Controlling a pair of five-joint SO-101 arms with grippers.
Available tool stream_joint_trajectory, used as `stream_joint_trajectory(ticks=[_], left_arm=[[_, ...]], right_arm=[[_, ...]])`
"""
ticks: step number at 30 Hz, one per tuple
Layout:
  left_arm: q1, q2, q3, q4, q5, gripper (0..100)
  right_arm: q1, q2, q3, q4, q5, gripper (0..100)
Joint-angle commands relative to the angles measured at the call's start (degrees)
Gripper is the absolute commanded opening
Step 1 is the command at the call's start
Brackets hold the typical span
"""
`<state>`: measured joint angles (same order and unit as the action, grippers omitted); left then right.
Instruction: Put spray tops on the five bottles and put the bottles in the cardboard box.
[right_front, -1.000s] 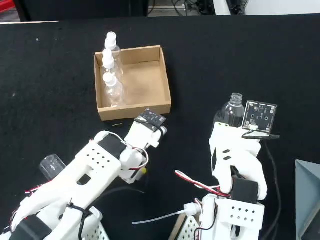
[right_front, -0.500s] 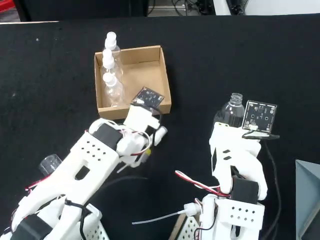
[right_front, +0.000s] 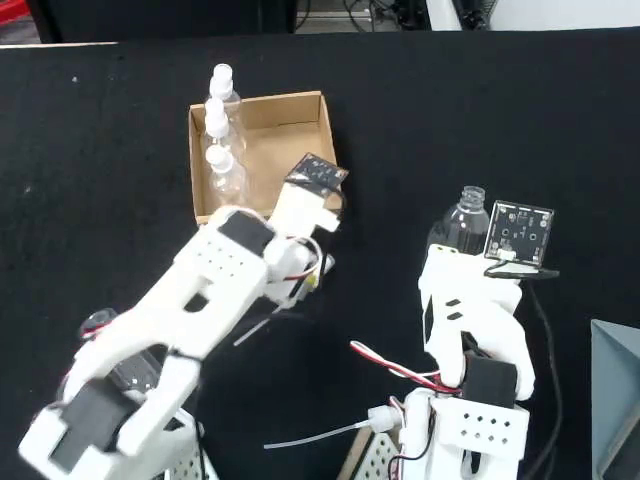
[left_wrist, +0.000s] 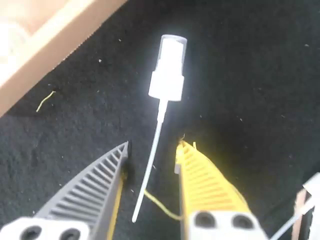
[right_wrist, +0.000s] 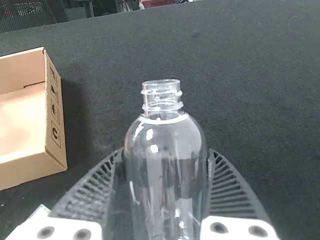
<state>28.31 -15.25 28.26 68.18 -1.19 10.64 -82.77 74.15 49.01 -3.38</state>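
Our left gripper (left_wrist: 152, 146) hangs, jaws apart, over a spray top (left_wrist: 167, 75); our right gripper (right_wrist: 165, 155) clamps an uncapped bottle (right_wrist: 161, 125).

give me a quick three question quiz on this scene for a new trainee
1. True or false: the bottle in the right pincer is already capped.
2. How many capped bottles are in the cardboard box? A) one B) three C) five
3. Fill in: the left pincer hangs open over a loose ____.
Key: 1 false; 2 B; 3 spray top
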Motion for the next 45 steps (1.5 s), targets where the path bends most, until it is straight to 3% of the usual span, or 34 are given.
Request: stream_joint_trajectory(ticks=[1,12,17,38,45], left_arm=[[0.7,4.7,-9.6,3.8,0.4,13],[3.4,16.3,-20.6,6.1,0.8,14],[3.1,20.6,-22.8,6.2,0.8,18],[3.0,32.4,-29.1,6.1,0.8,18],[3.2,33.8,-29.7,6.1,0.8,9]], right_arm=[[1.4,-1.6,-2.7,-2.0,-0.1,13.3],[1.4,-1.6,-2.8,-2.0,0.0,13.3],[1.4,-1.6,-2.5,-3.1,0.1,13.3],[1.4,-1.6,-2.4,-3.2,0.1,13.3],[1.4,-1.6,-2.4,-3.2,0.1,13.3]])
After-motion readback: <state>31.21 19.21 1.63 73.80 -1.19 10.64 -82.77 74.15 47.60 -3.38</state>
